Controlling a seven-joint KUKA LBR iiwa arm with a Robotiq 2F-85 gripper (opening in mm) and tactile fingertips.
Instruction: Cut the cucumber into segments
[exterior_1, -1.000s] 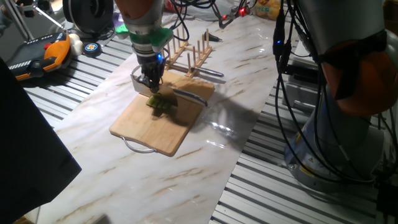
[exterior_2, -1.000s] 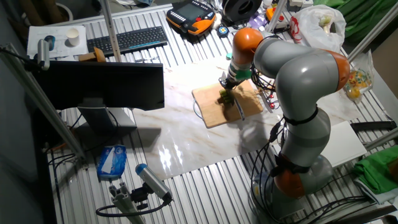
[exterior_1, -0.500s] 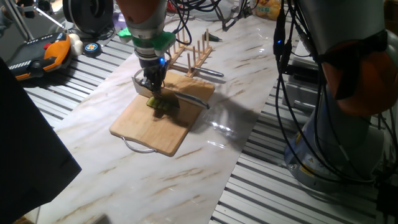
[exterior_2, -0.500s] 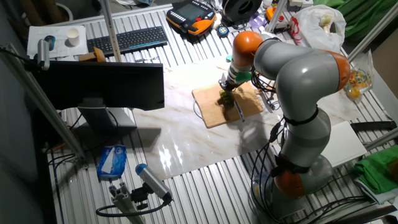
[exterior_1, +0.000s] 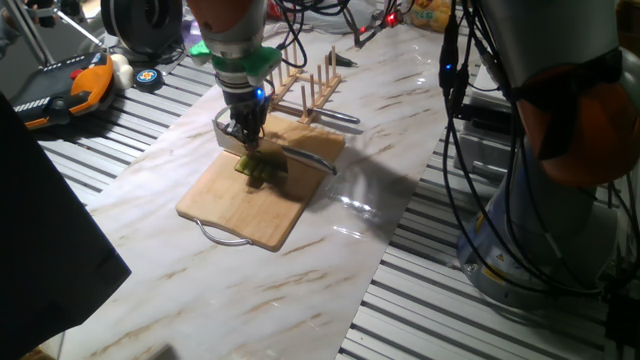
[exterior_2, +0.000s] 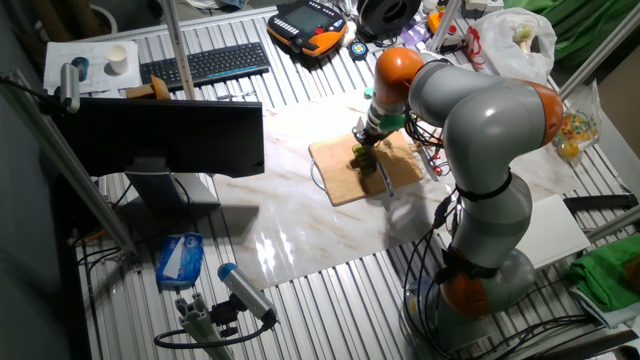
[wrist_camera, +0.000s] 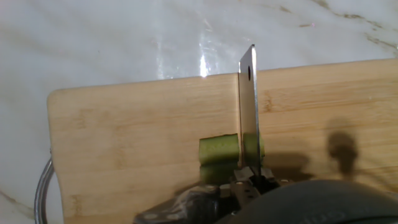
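My gripper (exterior_1: 244, 134) points straight down over the middle of a wooden cutting board (exterior_1: 240, 205), which lies on a white marble-patterned table (exterior_1: 330, 260). The gripper is clenched on a knife (wrist_camera: 249, 118), whose blade stands on edge. In my hand view the blade runs away from me across the board, its tip reaching just past the board's far edge. The blade's lower edge rests in the cucumber (wrist_camera: 219, 151), with a pale green piece showing on the left of the blade and a thin sliver on its right. The cucumber sits near the middle of the board's width, directly below my gripper. From one fixed view, the green pieces (exterior_1: 259, 169) form a small cluster on the board, touching the wood just beneath my fingers. I cannot count separate segments. A metal loop handle (exterior_1: 222, 235) sticks out from the board's near end. Beyond the board's far end stands a wooden peg rack (exterior_1: 308, 84). The other fixed view shows my grey and orange arm (exterior_2: 480, 120) reaching over the board (exterior_2: 345, 175).
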